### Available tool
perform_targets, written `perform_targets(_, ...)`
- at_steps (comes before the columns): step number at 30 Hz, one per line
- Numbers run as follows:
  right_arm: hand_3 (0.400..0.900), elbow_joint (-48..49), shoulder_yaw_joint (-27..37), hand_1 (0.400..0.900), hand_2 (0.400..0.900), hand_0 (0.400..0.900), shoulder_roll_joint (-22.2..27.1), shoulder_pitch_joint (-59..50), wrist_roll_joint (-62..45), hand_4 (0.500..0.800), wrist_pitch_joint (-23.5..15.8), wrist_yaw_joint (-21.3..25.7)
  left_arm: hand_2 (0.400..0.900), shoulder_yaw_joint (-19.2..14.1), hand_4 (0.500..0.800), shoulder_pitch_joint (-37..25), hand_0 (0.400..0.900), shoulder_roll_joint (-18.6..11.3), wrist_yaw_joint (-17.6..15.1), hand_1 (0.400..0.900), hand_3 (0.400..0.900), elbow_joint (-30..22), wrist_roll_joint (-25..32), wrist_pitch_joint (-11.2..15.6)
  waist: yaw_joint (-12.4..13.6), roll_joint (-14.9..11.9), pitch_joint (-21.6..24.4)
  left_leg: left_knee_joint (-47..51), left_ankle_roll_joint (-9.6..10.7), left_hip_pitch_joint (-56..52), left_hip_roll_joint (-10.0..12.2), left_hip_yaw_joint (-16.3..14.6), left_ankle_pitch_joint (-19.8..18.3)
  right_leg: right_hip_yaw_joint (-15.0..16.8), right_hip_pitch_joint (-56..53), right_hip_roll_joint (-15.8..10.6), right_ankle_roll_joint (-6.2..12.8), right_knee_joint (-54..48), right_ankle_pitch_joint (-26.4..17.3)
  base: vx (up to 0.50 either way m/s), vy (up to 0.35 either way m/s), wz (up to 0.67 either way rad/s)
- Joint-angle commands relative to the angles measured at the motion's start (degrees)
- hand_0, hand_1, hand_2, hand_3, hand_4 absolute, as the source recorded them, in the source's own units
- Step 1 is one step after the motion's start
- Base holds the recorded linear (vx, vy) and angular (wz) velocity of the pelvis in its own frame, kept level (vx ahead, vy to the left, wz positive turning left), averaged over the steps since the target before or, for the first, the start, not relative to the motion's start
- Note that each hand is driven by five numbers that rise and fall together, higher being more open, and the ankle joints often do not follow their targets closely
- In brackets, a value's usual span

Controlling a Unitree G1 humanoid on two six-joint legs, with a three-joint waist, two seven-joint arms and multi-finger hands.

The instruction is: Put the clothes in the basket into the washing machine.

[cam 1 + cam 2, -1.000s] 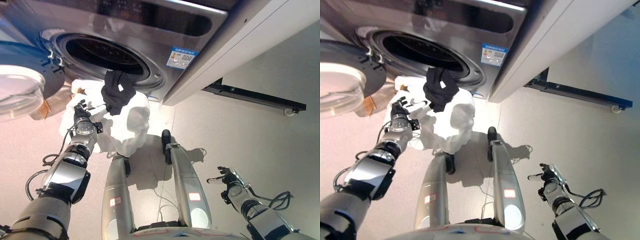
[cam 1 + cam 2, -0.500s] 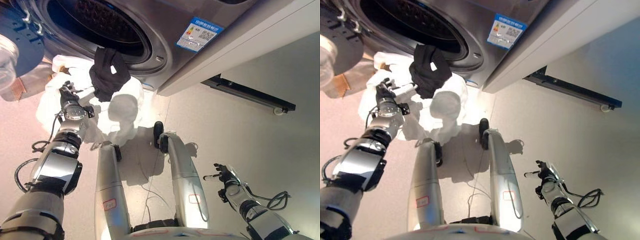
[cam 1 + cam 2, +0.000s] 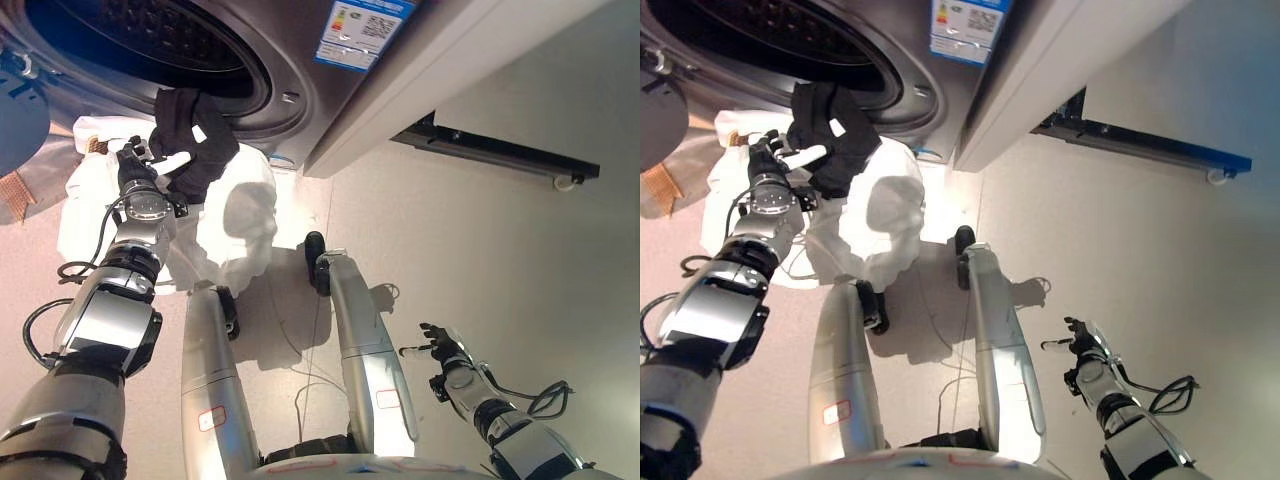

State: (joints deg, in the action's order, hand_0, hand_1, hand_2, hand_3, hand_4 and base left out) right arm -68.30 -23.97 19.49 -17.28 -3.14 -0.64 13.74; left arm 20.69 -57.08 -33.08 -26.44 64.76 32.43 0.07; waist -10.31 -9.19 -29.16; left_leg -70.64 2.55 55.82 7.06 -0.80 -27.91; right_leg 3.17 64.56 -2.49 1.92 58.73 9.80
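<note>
Silver-grey segmented arms w/ black joints; left hand (image 3: 140, 168) & right hand (image 3: 437, 346) dark, white-tipped fingers

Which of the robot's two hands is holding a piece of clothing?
The left hand, pinching the black garment by the washer opening; the right hand hangs open, empty.

We note a pale, smooth floor (image 3: 500, 260) across the right and lower part of both views. A white cabinet panel (image 3: 470, 55) stands to the right, rising from the floor at an angle. Behind it, a dark rail (image 3: 495, 157) runs low across the floor, ending in a small white caster (image 3: 571, 182). At the far left edge, we see a patch of brown woven material (image 3: 14, 188).
</note>
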Motion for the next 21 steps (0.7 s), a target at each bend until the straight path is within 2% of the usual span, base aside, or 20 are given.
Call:
perform_targets(1,0.9,-1.1,-1.3,0.9,0.9,0.9,5.3,8.8,-1.4,0.8,1.5,1.9,0.9,2.0,0.8,-2.7,0.9,-1.2,0.1,0.9,0.9,-0.9,1.0,2.1,-1.4,3.1,3.6,3.6,-5.1,1.4,-1.0,2.6,1.4,0.7,-5.4,-1.0,-1.07,1.8,5.7,-0.01,0.006,-0.19)
perform_targets(7,0.9,-1.3,-1.2,0.9,0.9,0.9,5.6,8.9,-0.9,0.8,1.4,1.6,0.9,2.1,0.8,-4.2,0.9,-0.6,1.2,0.9,0.9,0.1,3.0,2.2,-2.8,3.6,3.3,3.4,-5.2,1.5,-0.5,2.1,1.2,1.4,-4.7,-0.6,-1.03,1.8,5.3,0.0,0.004,-0.12)
perform_targets(12,0.9,-1.8,-1.0,0.9,0.9,0.9,5.9,9.1,-1.9,0.8,0.4,1.8,0.9,2.3,0.8,-5.4,0.9,-0.8,1.7,0.9,0.9,-1.0,5.2,2.9,-3.4,3.6,2.5,0.3,-5.5,4.5,-0.3,2.4,0.4,1.7,-1.6,-0.1,-1.19,4.0,5.4,-0.03,-0.028,-0.09)
perform_targets(17,0.9,-1.9,-0.9,0.9,0.9,0.9,6.2,8.6,-3.2,0.8,0.0,1.9,0.9,2.1,0.8,-6.8,0.9,-1.4,1.0,0.9,0.9,-2.9,7.4,3.9,-3.3,3.4,1.0,-2.6,-6.0,8.1,-0.5,3.0,-0.1,1.4,1.7,0.3,-1.73,6.3,5.9,-0.05,-0.024,-0.05)
perform_targets(21,0.9,-1.9,-0.3,0.9,0.9,0.9,6.6,8.5,-4.0,0.8,-0.4,2.1,0.9,2.4,0.8,-7.6,0.9,-2.3,-0.4,0.9,0.9,-5.2,8.6,3.1,-3.0,3.2,-0.1,-4.3,-6.3,11.1,-0.6,3.2,-0.2,0.9,4.4,0.4,-2.19,7.8,6.2,-0.06,-0.021,0.02)
